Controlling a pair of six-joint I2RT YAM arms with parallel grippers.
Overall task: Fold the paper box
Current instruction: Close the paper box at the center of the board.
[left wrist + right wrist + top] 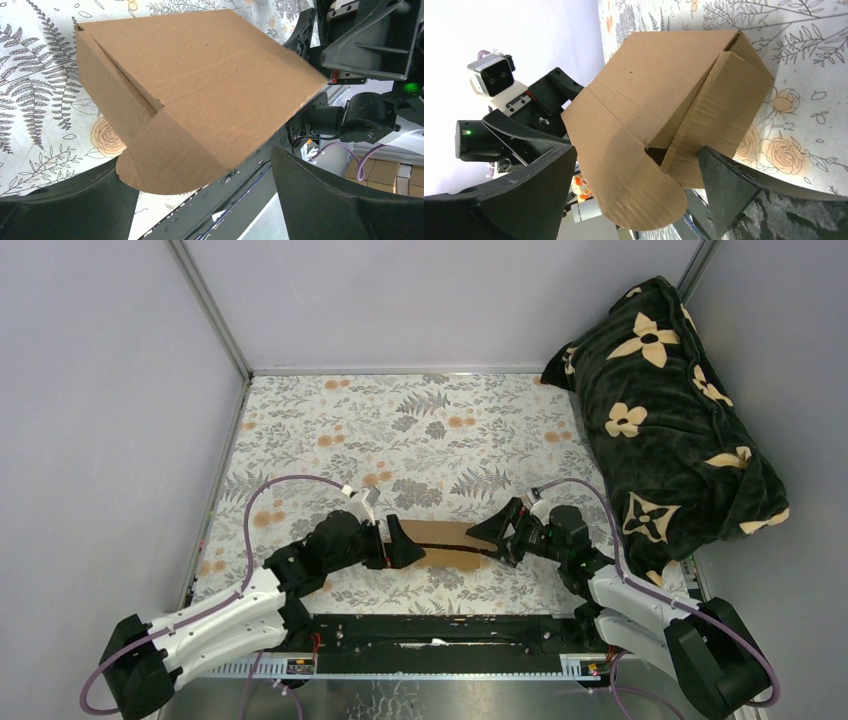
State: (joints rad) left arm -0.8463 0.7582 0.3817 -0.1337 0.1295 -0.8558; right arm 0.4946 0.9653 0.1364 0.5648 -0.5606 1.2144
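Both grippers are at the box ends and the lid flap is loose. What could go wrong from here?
1. The rounded flap of the box sticks out untucked. Pressing from the ends might crumple it instead of seating it.
2. The left gripper and right gripper are both open, so nothing clamps the box. A one-sided push could slide or spin it.
3. The grippers face each other across a short box and could collide if they move inward.

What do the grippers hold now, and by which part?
Nothing is clamped: the left gripper and right gripper stand open around opposite ends of the paper box.
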